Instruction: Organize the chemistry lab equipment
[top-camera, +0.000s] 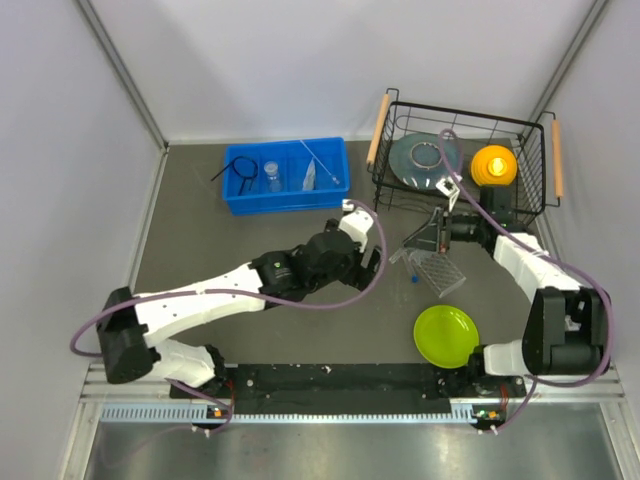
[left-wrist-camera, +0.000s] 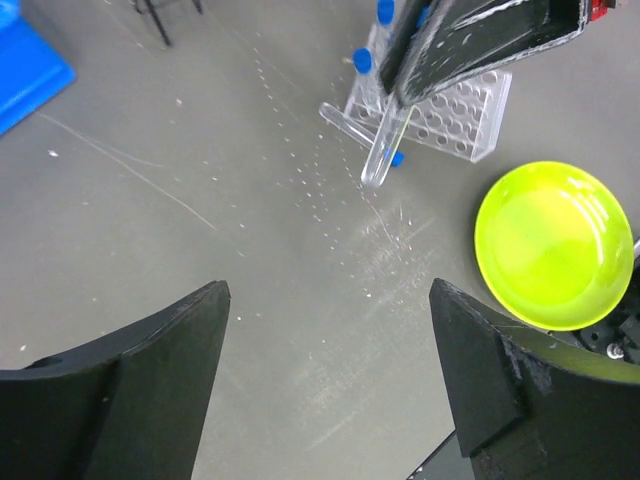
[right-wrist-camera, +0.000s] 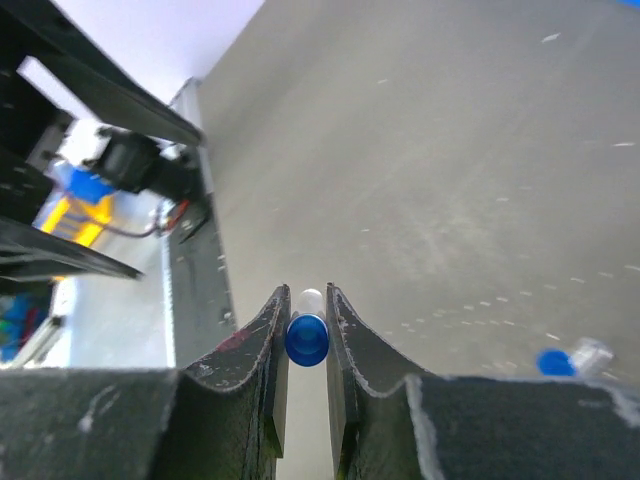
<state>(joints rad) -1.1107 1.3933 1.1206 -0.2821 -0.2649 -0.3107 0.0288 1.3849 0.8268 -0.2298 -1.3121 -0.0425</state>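
The lime-green plate lies nearest the arm bases, on the right side of the table. The left gripper hovers over bare tabletop near the middle. Its jaws are spread wide and nothing is between them.

Just beyond the plate stands the clear perforated tube rack, and one blue-capped tube lies on the table against its side. The right gripper hangs above the rack, pinched tight on another thin clear tube. That tube slants down, with its lower end hanging just beside the rack.

Farther back on the left, a blue bin holds the black ring on a rod, the small clear jar and the clear plastic packet. At the far right, a wire basket holds a grey dish and an orange bowl.
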